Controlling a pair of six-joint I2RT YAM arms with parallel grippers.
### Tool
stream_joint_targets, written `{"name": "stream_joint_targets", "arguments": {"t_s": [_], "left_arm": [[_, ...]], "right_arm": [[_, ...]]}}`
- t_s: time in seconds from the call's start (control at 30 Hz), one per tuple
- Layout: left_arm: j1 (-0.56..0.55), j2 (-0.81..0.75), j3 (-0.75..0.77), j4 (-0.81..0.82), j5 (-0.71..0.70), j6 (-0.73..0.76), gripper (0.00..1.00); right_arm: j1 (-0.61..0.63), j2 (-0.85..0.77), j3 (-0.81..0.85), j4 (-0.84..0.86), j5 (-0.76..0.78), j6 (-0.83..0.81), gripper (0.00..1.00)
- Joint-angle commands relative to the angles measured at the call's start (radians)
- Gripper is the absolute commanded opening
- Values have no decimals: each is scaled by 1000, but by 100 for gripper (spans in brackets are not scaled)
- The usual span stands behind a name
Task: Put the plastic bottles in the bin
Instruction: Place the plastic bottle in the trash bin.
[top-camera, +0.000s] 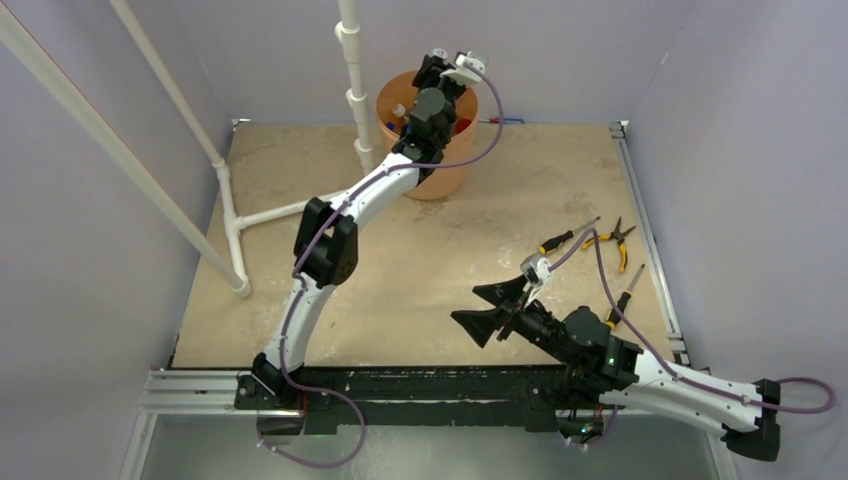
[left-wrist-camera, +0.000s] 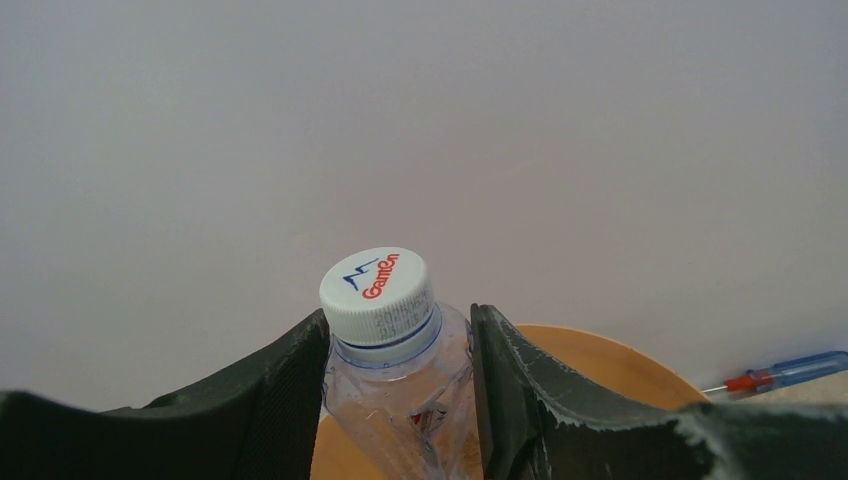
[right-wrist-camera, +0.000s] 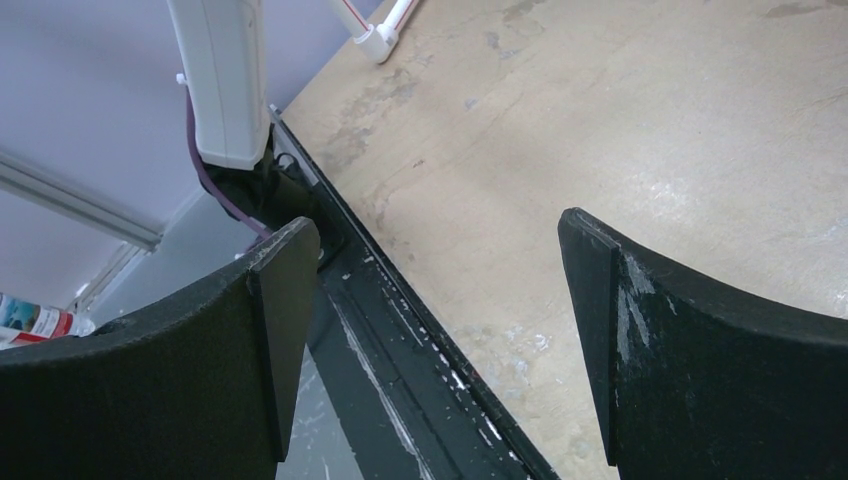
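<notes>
Left hand (left-wrist-camera: 398, 330) grips a white-capped bottle (left-wrist-camera: 378, 292) above the orange bin (left-wrist-camera: 590, 362)

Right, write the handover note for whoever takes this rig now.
Left gripper: shut on a white-capped bottle, held over the bin.
Right gripper: open and empty, above the table near its front edge.
Done: some bottles already lie in the bin.
Left to do: open the left gripper to drop this bottle in. No other bottle shows on the table, only hand tools. A red-labelled object past the near edge, seen in the right wrist view, may be a bottle; check it.
</notes>
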Motion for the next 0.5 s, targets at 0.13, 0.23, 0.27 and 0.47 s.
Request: {"name": "stream_joint_targets", "arguments": {"t_s": [0.13, 0.23, 0.27, 0.47], "left_arm": [[8, -82, -61, 27, 73, -143, 0], [8, -134, -80, 47, 130, -204, 0], [9, -153, -86, 51, 144, -222, 0], [8, -179, -87, 46, 160, -249, 0]], "right_arm": [[3, -17, 9, 30, 0, -8, 89], [3, -14, 8, 33, -2, -9, 89], [3, -15, 9, 33, -3, -9, 89], [3, -39, 10, 20, -1, -9, 89]]}}
